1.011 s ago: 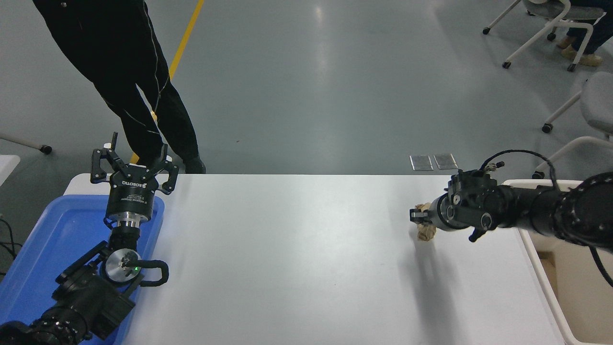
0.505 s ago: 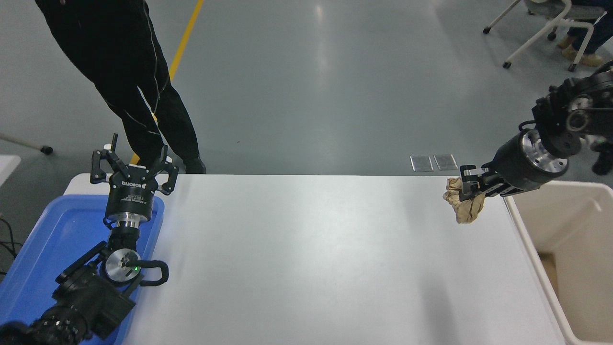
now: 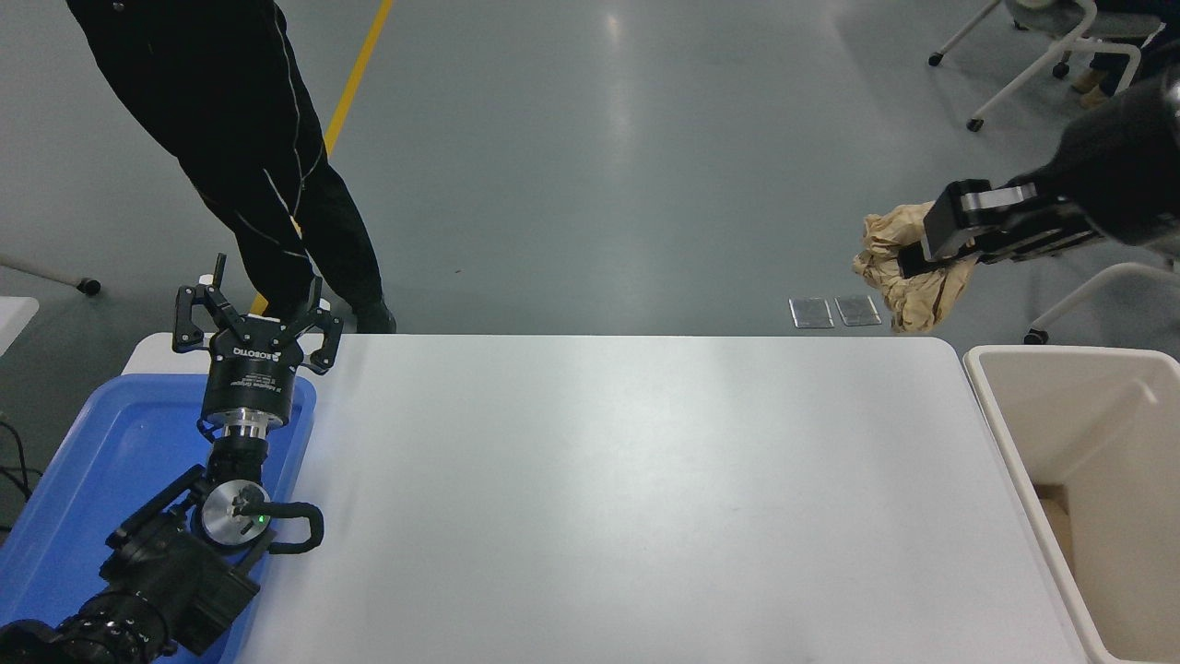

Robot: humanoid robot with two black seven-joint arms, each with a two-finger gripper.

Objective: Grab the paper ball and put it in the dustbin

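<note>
My right gripper (image 3: 922, 254) is shut on the paper ball (image 3: 908, 272), a wrinkled tan wad, and holds it high in the air near the table's far right corner, up and to the left of the dustbin. The dustbin (image 3: 1014, 433), cream-beige with tall walls, stands off the table's right edge. My left gripper (image 3: 253, 318) is open and parked at the left, near the blue tray's far edge.
A shallow blue tray (image 3: 83, 470) lies at the table's left end under my left arm. A person in black (image 3: 249, 138) stands beyond the far left corner. Chairs (image 3: 1060, 46) stand at the far right. The white table (image 3: 627, 498) spans the middle.
My right gripper has lifted the paper ball off the table, rising and swinging right toward the dustbin. The left arm has not moved.
</note>
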